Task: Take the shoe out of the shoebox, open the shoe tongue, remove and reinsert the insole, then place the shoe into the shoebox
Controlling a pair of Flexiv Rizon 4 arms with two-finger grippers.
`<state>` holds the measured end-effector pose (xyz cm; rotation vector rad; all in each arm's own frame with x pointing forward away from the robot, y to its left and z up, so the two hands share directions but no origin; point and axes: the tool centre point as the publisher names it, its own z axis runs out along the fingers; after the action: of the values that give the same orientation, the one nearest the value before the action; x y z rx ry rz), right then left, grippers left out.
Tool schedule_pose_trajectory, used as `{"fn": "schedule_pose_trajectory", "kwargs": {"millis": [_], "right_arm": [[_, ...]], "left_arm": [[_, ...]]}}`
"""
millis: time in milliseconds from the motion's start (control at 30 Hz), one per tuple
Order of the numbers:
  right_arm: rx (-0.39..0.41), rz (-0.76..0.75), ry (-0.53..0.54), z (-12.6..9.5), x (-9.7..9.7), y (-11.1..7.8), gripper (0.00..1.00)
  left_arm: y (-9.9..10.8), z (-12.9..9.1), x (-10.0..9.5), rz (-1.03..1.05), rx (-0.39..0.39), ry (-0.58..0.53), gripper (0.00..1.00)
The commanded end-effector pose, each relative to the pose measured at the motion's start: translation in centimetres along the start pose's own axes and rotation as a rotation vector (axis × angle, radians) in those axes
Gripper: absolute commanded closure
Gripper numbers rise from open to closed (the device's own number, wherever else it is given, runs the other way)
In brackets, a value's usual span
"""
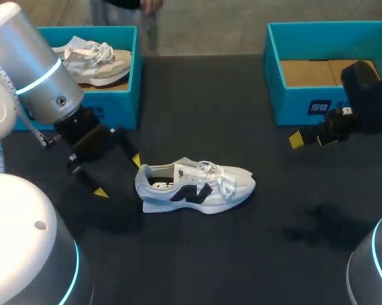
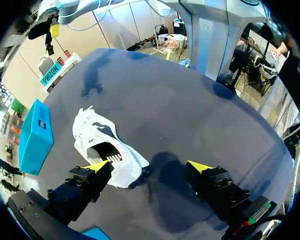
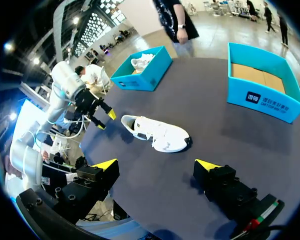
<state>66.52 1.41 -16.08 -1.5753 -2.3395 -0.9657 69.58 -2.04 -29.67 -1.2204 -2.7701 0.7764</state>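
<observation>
A white shoe with a dark side logo lies on its sole in the middle of the black table, outside both boxes, toe to the right. My left gripper hangs open just left of its heel. In the left wrist view the shoe lies just ahead of the left gripper, its heel beside one finger and nothing held. My right gripper is open in front of the right shoebox. The shoe lies well ahead of that gripper in the right wrist view.
The right teal shoebox shows a bare cardboard floor. A second teal box at the back left holds a beige shoe. Both boxes appear in the right wrist view, the left one and the right one.
</observation>
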Motion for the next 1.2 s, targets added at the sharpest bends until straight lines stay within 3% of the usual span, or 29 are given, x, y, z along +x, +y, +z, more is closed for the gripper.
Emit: {"fn": "schedule_pose_trajectory", "kwargs": {"millis": [33, 300, 467, 733, 967, 1200], "right_arm": [[0.001, 0.001, -0.001, 0.2, 0.0, 0.0, 0.0], [0.001, 0.001, -0.001, 0.2, 0.0, 0.0, 0.0], [0.001, 0.001, -0.001, 0.2, 0.0, 0.0, 0.0], [0.001, 0.001, -0.001, 0.2, 0.0, 0.0, 0.0], [0.001, 0.001, -0.001, 0.2, 0.0, 0.0, 0.0], [0.001, 0.001, -0.001, 0.2, 0.0, 0.0, 0.0]], "left_arm": [[-0.5, 0.6, -0.2, -0.099, 0.085, -0.035, 0.0], [0.1, 1.3, 0.1, -0.355, 0.181, -0.114, 0.0], [1.1, 0.6, 0.0, -0.521, 0.287, -0.258, 0.0], [2.8, -0.1, 0.0, -0.642, 0.356, -0.344, 0.0], [3.8, 1.4, -0.3, -0.756, 0.475, -0.372, 0.0], [4.9, 3.4, -0.5, -0.769, 0.497, -0.389, 0.0]]}}
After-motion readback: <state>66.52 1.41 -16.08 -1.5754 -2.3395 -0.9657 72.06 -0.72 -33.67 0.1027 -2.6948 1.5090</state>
